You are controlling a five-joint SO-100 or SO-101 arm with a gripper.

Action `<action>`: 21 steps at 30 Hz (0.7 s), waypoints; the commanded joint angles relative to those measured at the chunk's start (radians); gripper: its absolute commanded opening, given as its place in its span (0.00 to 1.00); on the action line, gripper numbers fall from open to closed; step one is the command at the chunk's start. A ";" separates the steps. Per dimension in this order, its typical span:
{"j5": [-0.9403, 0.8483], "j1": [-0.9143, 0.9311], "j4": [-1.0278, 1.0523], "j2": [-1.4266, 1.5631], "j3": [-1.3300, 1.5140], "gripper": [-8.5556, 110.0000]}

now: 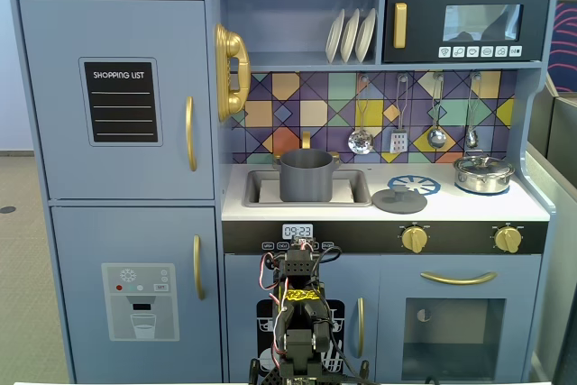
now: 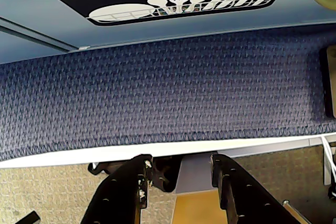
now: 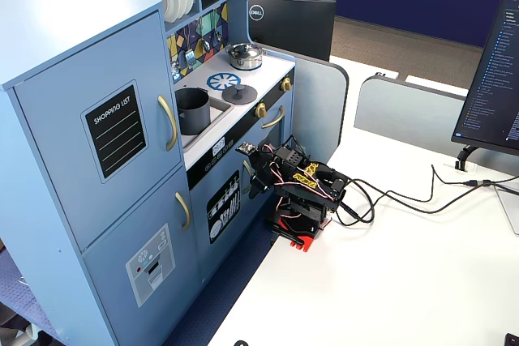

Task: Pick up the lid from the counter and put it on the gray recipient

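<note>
Lid [image 1: 399, 199] flat on counter at 3 o'clock of gray recipient [image 1: 306, 175], which sits in sink. Gripper [image 2: 181, 174] empty, jaws parted, folded low by cabinet. Lid likely light, rigid, slick; judge best pinch is central knob.

Matt grey toys, a polished pot, woven carpet

Beside the matt grey pot [image 1: 306, 175], a matt lid [image 1: 399, 199] and a glossy metallic pot [image 1: 483, 173] are seen; rough woven blue carpet [image 2: 168, 93] and matt black plastic fingers [image 2: 123, 195] are shown.

Lid [image 1: 399, 198] flat on counter [image 1: 469, 206]
</note>
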 commanded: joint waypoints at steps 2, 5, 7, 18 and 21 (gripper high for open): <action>-0.023 0.146 0.173 -0.011 -0.002 0.07; -0.025 0.146 0.173 -0.011 -0.002 0.07; -0.028 0.146 0.173 -0.011 -0.002 0.07; -0.081 0.181 0.043 -0.020 -0.147 0.07; -0.124 0.215 -0.028 -0.057 -0.298 0.07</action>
